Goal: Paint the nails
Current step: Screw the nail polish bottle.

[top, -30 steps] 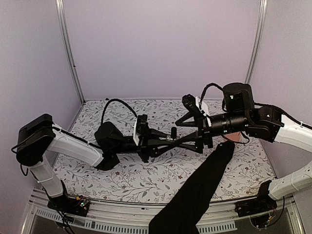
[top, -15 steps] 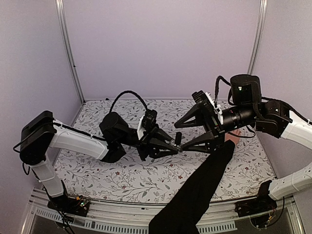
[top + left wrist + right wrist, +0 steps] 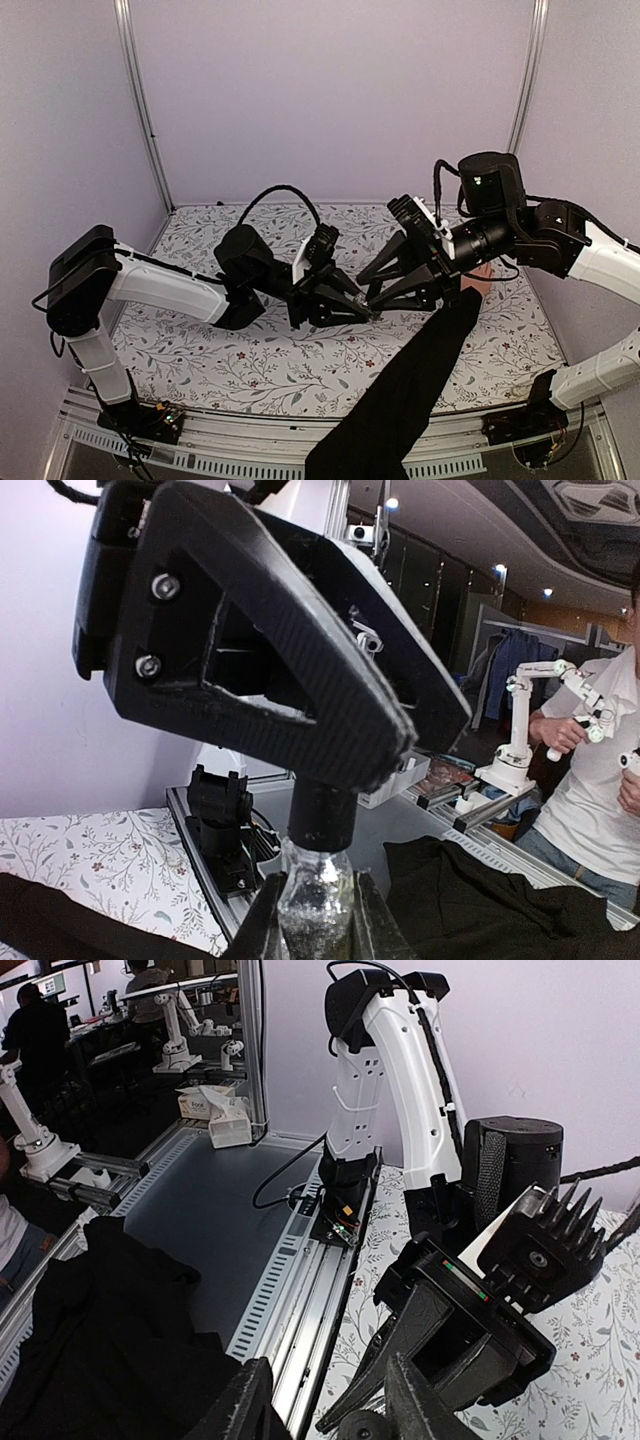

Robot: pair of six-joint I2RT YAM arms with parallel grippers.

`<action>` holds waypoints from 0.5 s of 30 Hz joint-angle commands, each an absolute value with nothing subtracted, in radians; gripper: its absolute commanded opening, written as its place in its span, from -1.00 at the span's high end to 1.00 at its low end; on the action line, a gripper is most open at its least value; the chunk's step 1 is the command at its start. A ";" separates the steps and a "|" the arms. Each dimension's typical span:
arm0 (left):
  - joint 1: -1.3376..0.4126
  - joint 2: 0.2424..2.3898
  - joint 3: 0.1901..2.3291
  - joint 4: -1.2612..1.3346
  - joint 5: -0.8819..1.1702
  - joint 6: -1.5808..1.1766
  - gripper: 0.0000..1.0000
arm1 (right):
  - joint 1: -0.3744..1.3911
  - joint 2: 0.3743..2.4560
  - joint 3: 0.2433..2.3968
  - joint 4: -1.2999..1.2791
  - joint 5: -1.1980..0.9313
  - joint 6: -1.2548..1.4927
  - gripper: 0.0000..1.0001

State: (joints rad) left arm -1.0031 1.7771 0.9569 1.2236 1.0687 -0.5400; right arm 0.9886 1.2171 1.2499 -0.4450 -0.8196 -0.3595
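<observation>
Right fingers (image 3: 415, 1400) have narrowed around the bottle's (image 3: 315, 900) cap (image 3: 322, 818).

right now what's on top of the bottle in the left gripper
A black cap tops the bottle, the right gripper straddling it. The clear bottle under the cap is in view.

soft even light, warped wrist views

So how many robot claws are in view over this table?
2. The left claw is mid-table, shut on a small bottle. The right claw meets it from the right, its fingers around the bottle's black cap. None seems hidden.
</observation>
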 commanded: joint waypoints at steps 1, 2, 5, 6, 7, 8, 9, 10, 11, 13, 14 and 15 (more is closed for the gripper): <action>-0.993 1.798 0.971 1.270 1.089 -0.571 1.00 | 0.994 1.232 1.257 -0.457 -0.852 -0.370 0.28; -0.994 1.798 0.970 1.282 1.090 -0.574 1.00 | 0.994 1.233 1.256 -0.456 -0.850 -0.370 0.33; -0.993 1.794 0.957 1.329 1.081 -0.582 1.00 | 0.994 1.233 1.253 -0.454 -0.846 -0.369 0.47; -0.993 1.791 0.951 1.340 1.072 -0.582 1.00 | 0.995 1.234 1.252 -0.455 -0.845 -0.368 0.52; -0.993 1.787 0.944 1.346 1.062 -0.580 1.00 | 0.994 1.236 1.248 -0.452 -0.845 -0.366 0.56; -0.993 1.782 0.940 1.347 1.055 -0.579 1.00 | 0.994 1.237 1.245 -0.448 -0.847 -0.364 0.61; -0.992 1.779 0.940 1.342 1.046 -0.580 1.00 | 0.994 1.238 1.242 -0.444 -0.849 -0.359 0.64; -0.993 1.779 0.942 1.323 1.038 -0.579 1.00 | 0.994 1.238 1.239 -0.436 -0.853 -0.355 0.67; -0.993 1.775 0.943 1.314 1.024 -0.575 1.00 | 0.994 1.238 1.235 -0.431 -0.856 -0.351 0.68; -0.994 1.769 0.934 1.313 0.996 -0.564 1.00 | 0.994 1.237 1.227 -0.411 -0.855 -0.338 0.71; -0.995 1.766 0.927 1.318 0.982 -0.561 1.00 | 0.994 1.236 1.222 -0.402 -0.854 -0.331 0.72; -0.995 1.762 0.923 1.321 0.970 -0.559 1.00 | 0.995 1.237 1.217 -0.396 -0.855 -0.324 0.73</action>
State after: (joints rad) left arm -1.0050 1.7844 0.9451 1.2835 1.0702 -0.5682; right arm 0.9871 1.2335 1.2461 -0.4088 -0.8192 -0.3550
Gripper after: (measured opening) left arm 0.181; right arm 0.153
